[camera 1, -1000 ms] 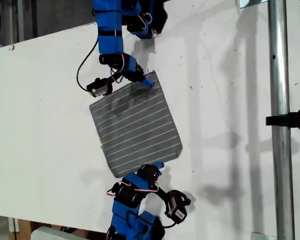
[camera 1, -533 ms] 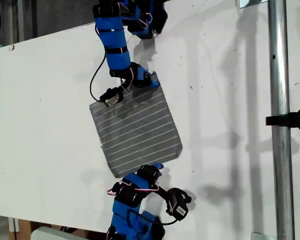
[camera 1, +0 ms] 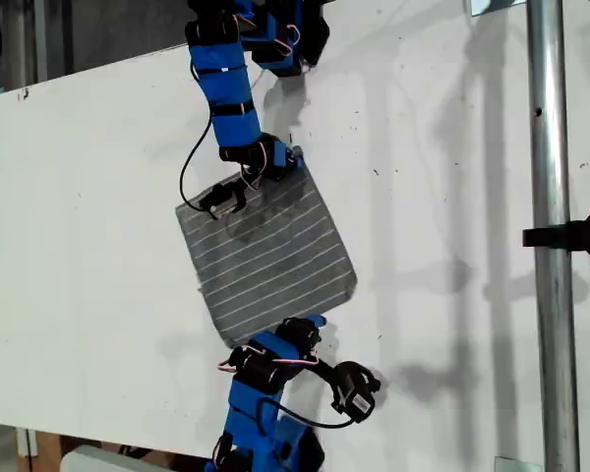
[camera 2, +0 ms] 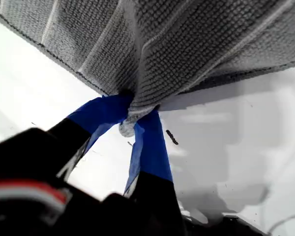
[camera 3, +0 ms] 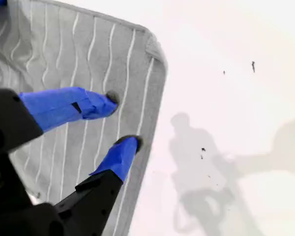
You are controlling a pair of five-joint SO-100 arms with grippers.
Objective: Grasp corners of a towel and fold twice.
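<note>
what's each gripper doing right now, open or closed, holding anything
My first gripper: shut on a corner of the towel.
My second gripper: open, jaws spread over the towel near its edge, gripping nothing.

- My second gripper (camera 1: 281, 163) swings round at the towel's (camera 1: 270, 251) upper right corner, so its wrist now lies over the cloth's top edge instead of off it on the exterior view's left.
- My first gripper's (camera 1: 310, 323) arm shifts slightly upward in the exterior view.
- The towel's lower right corner draws in a touch.
</note>
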